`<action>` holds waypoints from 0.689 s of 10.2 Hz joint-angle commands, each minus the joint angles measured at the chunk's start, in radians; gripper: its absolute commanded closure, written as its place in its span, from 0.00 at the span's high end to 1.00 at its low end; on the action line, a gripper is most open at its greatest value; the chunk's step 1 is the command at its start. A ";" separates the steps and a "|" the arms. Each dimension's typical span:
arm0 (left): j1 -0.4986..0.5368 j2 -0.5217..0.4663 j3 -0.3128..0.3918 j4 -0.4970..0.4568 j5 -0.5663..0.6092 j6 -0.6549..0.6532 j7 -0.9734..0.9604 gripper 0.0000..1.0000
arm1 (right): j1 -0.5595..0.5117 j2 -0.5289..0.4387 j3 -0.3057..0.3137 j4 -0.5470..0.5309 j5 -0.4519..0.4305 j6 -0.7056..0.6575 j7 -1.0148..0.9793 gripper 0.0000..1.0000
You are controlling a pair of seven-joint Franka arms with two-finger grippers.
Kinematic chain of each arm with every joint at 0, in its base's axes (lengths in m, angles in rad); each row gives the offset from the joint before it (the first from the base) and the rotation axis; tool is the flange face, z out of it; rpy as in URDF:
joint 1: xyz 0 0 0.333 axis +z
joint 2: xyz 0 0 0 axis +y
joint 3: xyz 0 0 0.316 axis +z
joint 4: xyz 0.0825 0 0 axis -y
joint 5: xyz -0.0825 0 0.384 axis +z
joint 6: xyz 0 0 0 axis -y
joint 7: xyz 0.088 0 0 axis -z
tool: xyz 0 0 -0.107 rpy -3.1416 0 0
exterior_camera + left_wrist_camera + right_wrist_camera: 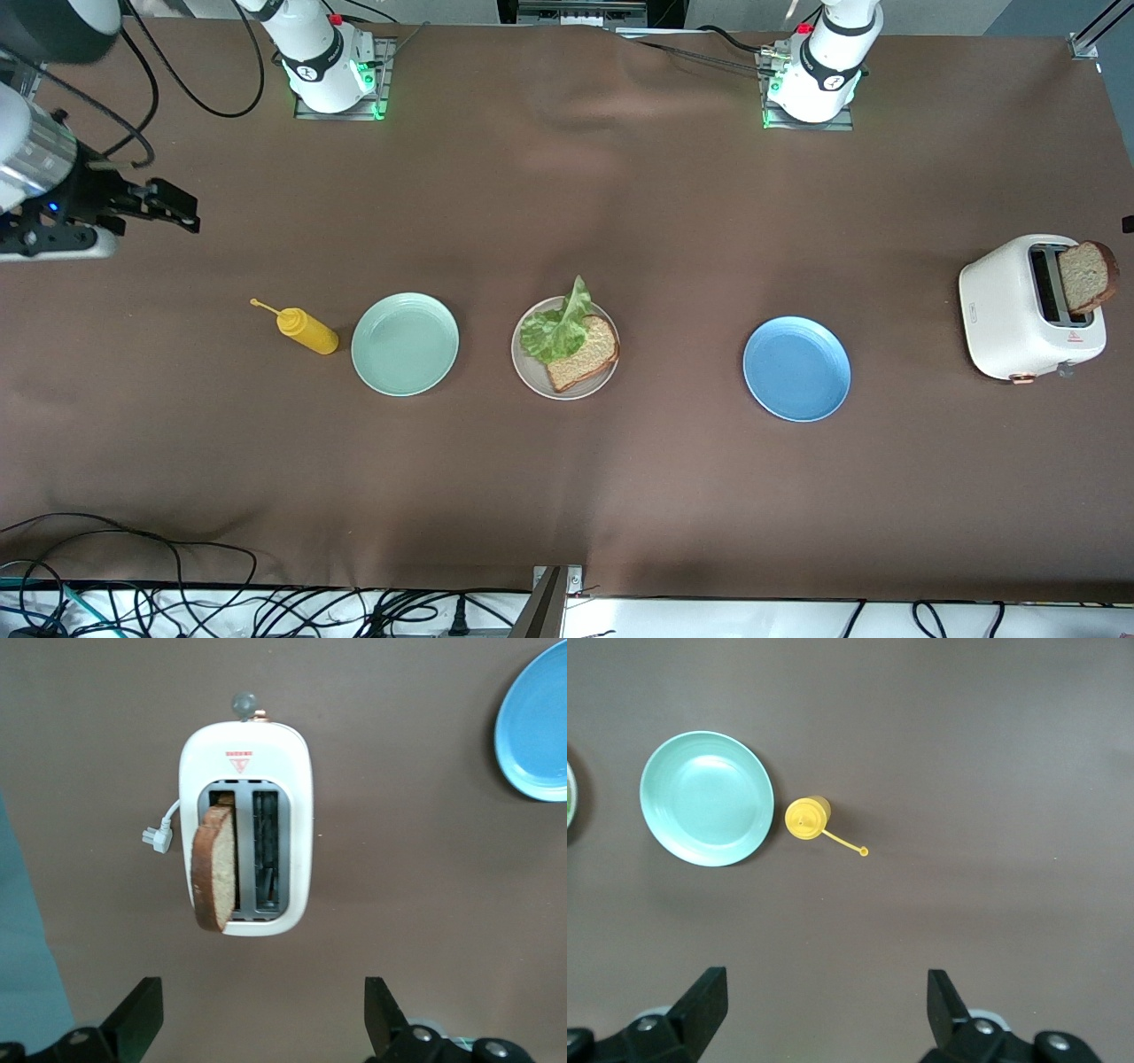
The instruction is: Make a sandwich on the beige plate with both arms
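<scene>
Brown-clothed table held the beige plate [532,377] at centre with one toast slice [585,354] and lettuce [556,328]; second slice [215,868] stood in the toaster [292,771], directly under the wide-open left gripper [264,1010] (right gripper [824,1010], equally wide, waited over the mustard end).

My right gripper [824,1014] hangs high with its fingers [704,1001] spread wide, holding nothing. My left gripper [264,1019] points straight down, its fingers [383,1010] likewise wide apart and empty.
</scene>
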 commanded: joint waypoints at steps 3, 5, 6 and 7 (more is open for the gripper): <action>0.068 0.127 -0.014 0.018 0.008 0.109 0.147 1.00 | -0.034 0.020 -0.026 0.053 0.026 -0.045 -0.047 1.00; 0.106 0.180 -0.017 0.019 0.005 0.164 0.169 1.00 | -0.033 0.021 -0.026 0.064 0.026 -0.057 -0.044 1.00; 0.111 0.203 -0.016 0.016 -0.024 0.166 0.185 1.00 | -0.032 0.018 -0.026 0.064 0.026 -0.056 -0.047 1.00; 0.111 0.210 -0.016 0.010 -0.026 0.164 0.186 1.00 | -0.033 0.020 -0.026 0.064 0.026 -0.053 -0.047 1.00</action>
